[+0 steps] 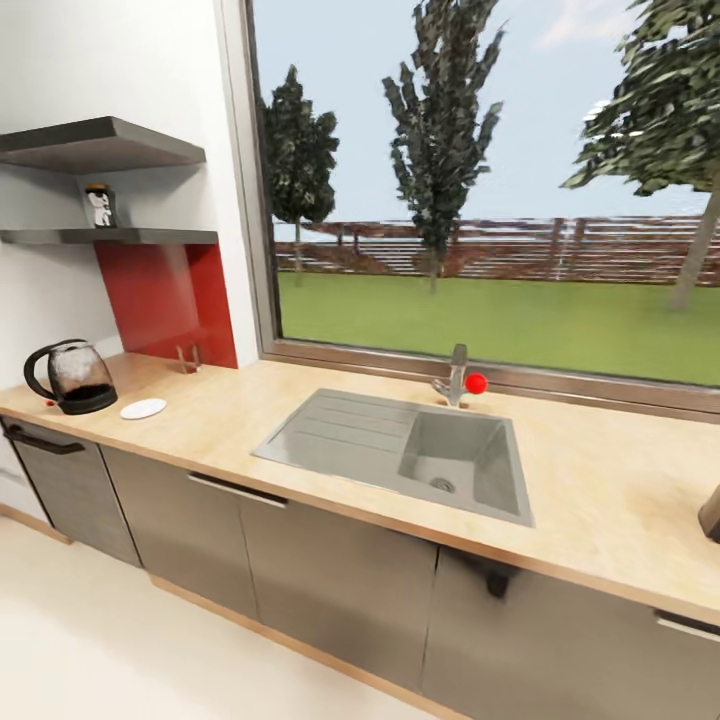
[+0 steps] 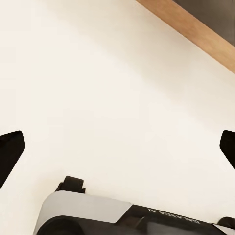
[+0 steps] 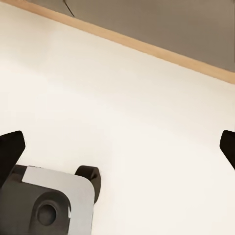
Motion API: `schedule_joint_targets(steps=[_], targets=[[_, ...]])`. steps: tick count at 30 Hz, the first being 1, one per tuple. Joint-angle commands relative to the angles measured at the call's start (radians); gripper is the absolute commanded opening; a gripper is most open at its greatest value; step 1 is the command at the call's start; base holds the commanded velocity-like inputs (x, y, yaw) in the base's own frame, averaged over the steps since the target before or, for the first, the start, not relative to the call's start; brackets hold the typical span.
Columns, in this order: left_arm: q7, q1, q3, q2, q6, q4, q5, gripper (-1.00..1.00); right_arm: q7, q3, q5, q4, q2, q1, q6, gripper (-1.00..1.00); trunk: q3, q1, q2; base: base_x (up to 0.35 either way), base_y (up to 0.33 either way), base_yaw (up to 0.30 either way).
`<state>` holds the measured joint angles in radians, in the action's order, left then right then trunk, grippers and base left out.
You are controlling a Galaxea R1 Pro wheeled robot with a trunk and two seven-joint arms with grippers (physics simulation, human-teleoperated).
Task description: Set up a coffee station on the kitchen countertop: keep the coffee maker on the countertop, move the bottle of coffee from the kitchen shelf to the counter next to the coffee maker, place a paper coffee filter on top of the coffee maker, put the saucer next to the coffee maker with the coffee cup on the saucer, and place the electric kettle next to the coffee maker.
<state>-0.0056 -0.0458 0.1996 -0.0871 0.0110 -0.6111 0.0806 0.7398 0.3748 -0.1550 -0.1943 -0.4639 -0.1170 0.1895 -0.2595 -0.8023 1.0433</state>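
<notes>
Daylight from a wide window (image 1: 480, 180) falls across the long light-wood tabletop (image 1: 600, 490) that we see from our head camera, running over grey cabinet fronts (image 1: 340, 570); a grey sink (image 1: 400, 450) with a drainboard is set into it below the window, and a tap (image 1: 456, 375) with a red knob stands at the sink's far edge; two dark wall shelves (image 1: 110, 236) hang at the far left above a red wall panel (image 1: 165, 295); the electric kettle (image 1: 72, 377), clear glass with a black handle and base, stands on the tabletop at its far left end; the saucer (image 1: 143, 408) lies flat just beside the kettle, on the side nearer the sink, apart from it; the bottle of coffee (image 1: 99, 205) sits on the lower shelf, small and too blurred for us to read its lid; a dark shape at the right edge of the tabletop is cut off and we cannot tell what it is; our left tool (image 2: 117, 147) hangs over the pale floor (image 2: 98, 88) with its fingertips (image 2: 10, 152) spread wide and nothing between them; our right tool (image 3: 117, 147) is likewise spread wide over the floor, holding nothing, with the wooden plinth (image 3: 147, 46) of the cabinets beyond it.
</notes>
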Motion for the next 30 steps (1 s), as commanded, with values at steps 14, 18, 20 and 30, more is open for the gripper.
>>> schedule_joint_targets(steps=[14,18,20,30], targets=[[-0.001,0.0,0.006,0.0,0.0,-0.001,0.009,1.0,-0.083,0.007,-0.257,0.026,0.102,-0.001,0.006,1.0,-0.001,0.0,0.001,0.16,0.27,0.243],[-0.001,0.0,0.01,0.0,0.0,-0.001,0.01,1.0,-0.172,0.008,-0.32,0.04,0.142,-0.001,0.006,1.0,-0.001,0.0,0.001,0.236,0.237,0.256],[-0.001,0.0,0.027,0.0,0.0,-0.001,0.01,1.0,-0.248,0.008,-0.347,0.062,0.172,-0.001,0.009,1.0,-0.001,0.0,0.001,0.254,0.231,0.126],[-0.022,0.0,0.037,0.041,-0.003,-0.001,0.008,1.0,-0.262,0.009,-0.351,0.071,0.179,-0.001,0.011,1.0,-0.001,0.0,0.001,0.286,0.204,0.237]])
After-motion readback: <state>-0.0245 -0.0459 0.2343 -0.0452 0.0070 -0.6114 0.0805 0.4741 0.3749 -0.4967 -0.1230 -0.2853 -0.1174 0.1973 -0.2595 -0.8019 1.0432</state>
